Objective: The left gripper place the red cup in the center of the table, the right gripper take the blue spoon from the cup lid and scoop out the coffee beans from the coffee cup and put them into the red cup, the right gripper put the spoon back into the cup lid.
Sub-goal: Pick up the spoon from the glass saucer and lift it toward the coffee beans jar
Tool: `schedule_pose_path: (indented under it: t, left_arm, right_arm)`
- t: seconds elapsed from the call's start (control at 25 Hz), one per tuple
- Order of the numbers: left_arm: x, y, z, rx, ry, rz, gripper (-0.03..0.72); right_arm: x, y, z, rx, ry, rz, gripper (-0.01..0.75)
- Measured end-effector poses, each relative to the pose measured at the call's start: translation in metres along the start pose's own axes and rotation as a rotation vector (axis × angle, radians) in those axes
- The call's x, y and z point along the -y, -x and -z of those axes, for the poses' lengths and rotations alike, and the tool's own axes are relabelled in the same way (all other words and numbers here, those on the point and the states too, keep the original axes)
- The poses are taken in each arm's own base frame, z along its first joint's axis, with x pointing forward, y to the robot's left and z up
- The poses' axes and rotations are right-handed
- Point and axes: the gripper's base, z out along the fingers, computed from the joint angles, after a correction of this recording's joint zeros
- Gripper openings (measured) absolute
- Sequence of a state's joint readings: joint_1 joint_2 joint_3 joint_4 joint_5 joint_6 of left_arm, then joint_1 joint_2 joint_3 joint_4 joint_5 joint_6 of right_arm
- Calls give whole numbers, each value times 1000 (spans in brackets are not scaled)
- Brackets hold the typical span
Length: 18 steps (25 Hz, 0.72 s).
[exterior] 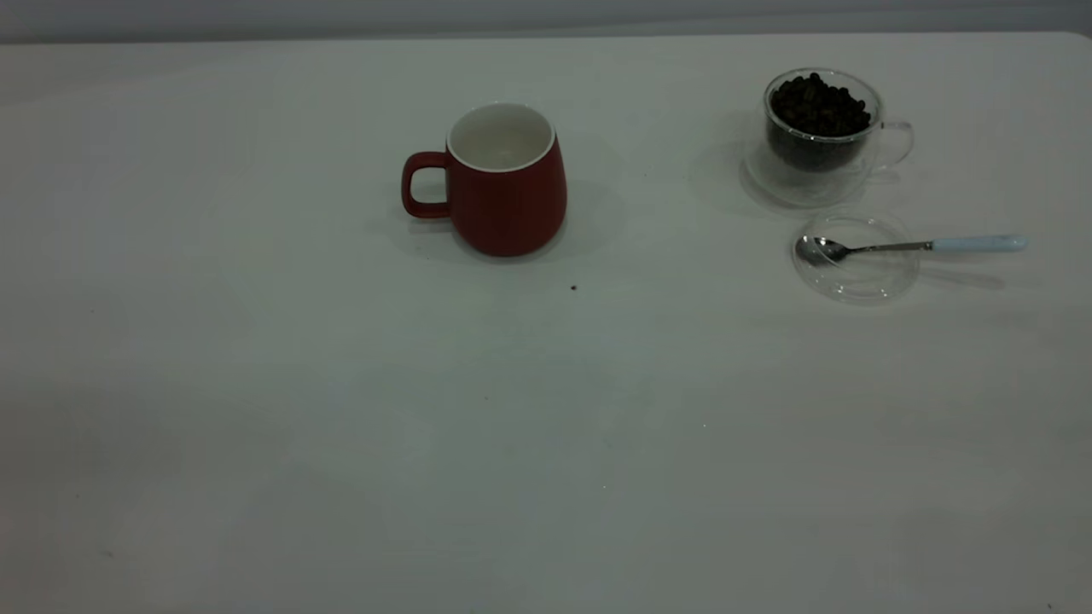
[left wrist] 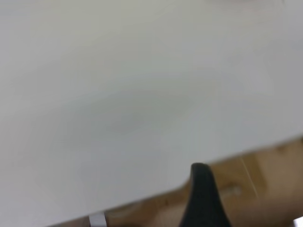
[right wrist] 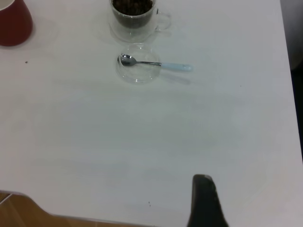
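Note:
The red cup (exterior: 508, 192) stands upright near the middle of the white table (exterior: 546, 426), its handle toward the left and its white inside bare. At the back right stands the clear coffee cup (exterior: 819, 141), heaped with coffee beans (exterior: 819, 104). In front of it lies the cup lid (exterior: 857, 281). The blue spoon (exterior: 904, 246) rests across the lid, bowl on the glass and handle pointing right. The right wrist view shows the spoon (right wrist: 156, 64), lid (right wrist: 137, 74), coffee cup (right wrist: 135, 21) and red cup (right wrist: 12, 23) far off. Only a dark part of my right gripper (right wrist: 204, 203) shows there. My left gripper (left wrist: 203, 198) hangs by the table's edge.
No arm shows in the exterior view. A tiny dark speck (exterior: 573, 288) lies just in front of the red cup. The table's edge (left wrist: 142, 201) with brown floor (left wrist: 265, 189) beyond it runs through the left wrist view. In the right wrist view, another edge of the table (right wrist: 286, 71) borders a dark area.

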State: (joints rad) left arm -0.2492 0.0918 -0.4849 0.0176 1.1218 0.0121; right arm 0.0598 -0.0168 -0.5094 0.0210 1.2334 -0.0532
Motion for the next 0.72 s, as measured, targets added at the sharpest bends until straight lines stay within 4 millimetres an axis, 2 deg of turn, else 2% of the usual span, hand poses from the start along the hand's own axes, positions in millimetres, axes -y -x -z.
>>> schedule_pose_path:
  t: [0.16,0.4,0.72]
  left_arm:
    - [2,-12,10,89,87,79,587]
    - [4,-13,10,86,159,145,587]
    - [4,-13,10,85,169,154,587]
  right_arm:
    - [0,0,0,0,0,0,531]
    - [0,0,0,0,0,0,531]
    - [0,0,0,0,0,0,531]
